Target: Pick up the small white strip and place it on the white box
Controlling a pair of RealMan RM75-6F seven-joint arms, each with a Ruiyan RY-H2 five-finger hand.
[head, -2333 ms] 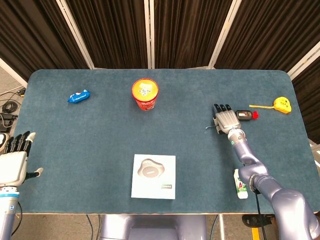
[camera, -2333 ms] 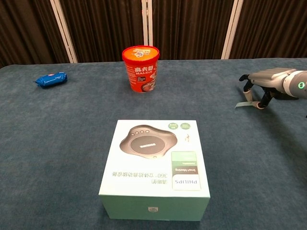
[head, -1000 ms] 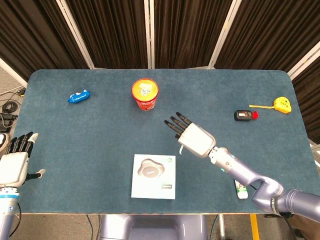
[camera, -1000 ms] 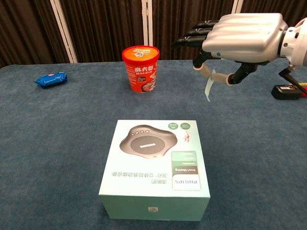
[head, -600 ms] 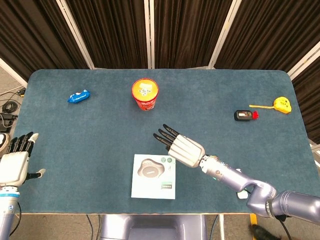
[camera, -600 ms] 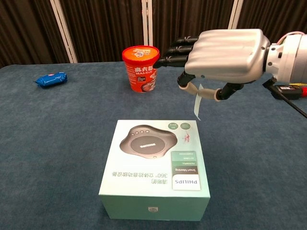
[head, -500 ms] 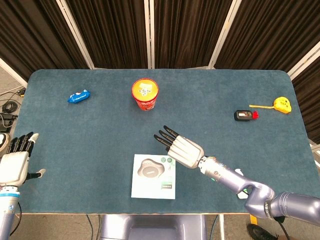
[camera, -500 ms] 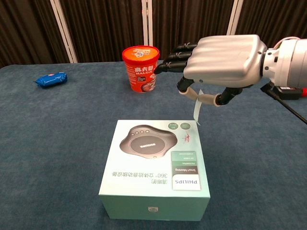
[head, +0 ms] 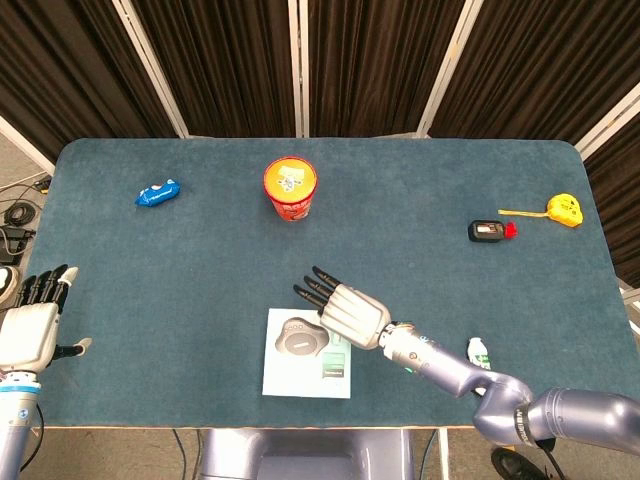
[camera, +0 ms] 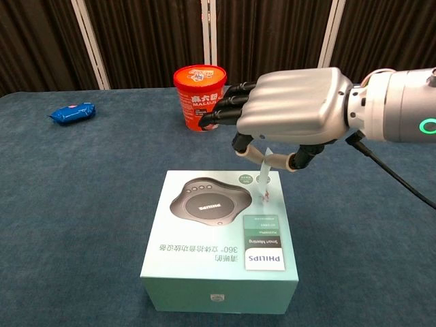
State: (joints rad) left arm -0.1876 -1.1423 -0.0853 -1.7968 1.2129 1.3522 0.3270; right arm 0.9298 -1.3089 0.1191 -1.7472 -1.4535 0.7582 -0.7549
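2 hands [head: 28, 325] [head: 345, 312], 1 box [head: 290, 375], 1 strip [camera: 261, 178]

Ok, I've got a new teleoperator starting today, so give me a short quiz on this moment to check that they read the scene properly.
1. True or false: the right hand is above the white box.
2. Which object stands behind the box at the table's far side? A) red noodle cup B) glass bottle C) metal bowl
3. Fill in: the small white strip hangs from the ____ hand.

Key:
1. True. The right hand hovers over the box's far right part.
2. A.
3. Right. It pinches the strip, whose lower end reaches the box top; the left hand waits at the table's left edge, holding nothing.
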